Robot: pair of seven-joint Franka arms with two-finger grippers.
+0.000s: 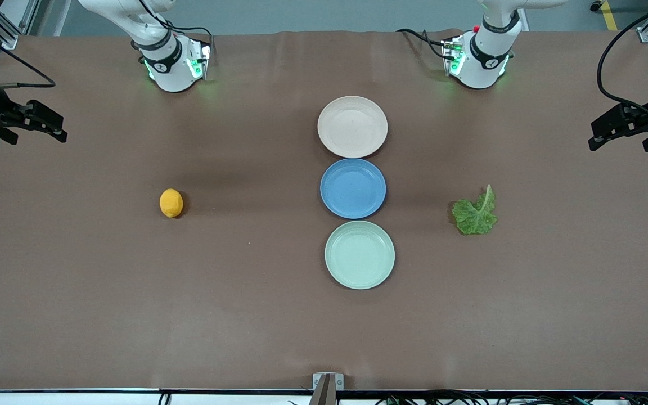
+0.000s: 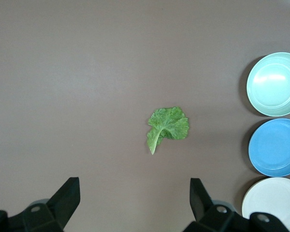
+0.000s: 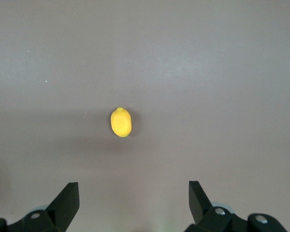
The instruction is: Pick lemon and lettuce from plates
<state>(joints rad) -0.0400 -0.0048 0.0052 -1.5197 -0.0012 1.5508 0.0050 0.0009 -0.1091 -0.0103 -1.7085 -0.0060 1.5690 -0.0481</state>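
Brown table holds the lemon (image 1: 171,203) and lettuce (image 1: 475,214) either side of the bare plates (image 1: 352,126), so looks done, both grippers (image 1: 43,125) (image 1: 611,127) parked wide-open at the ends.

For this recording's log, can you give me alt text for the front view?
Three empty plates line the table's middle: beige-pink plate, blue plate, mint green plate nearest the camera. The lemon and lettuce lie on the bare table, with the open right gripper and left gripper waiting at the ends.
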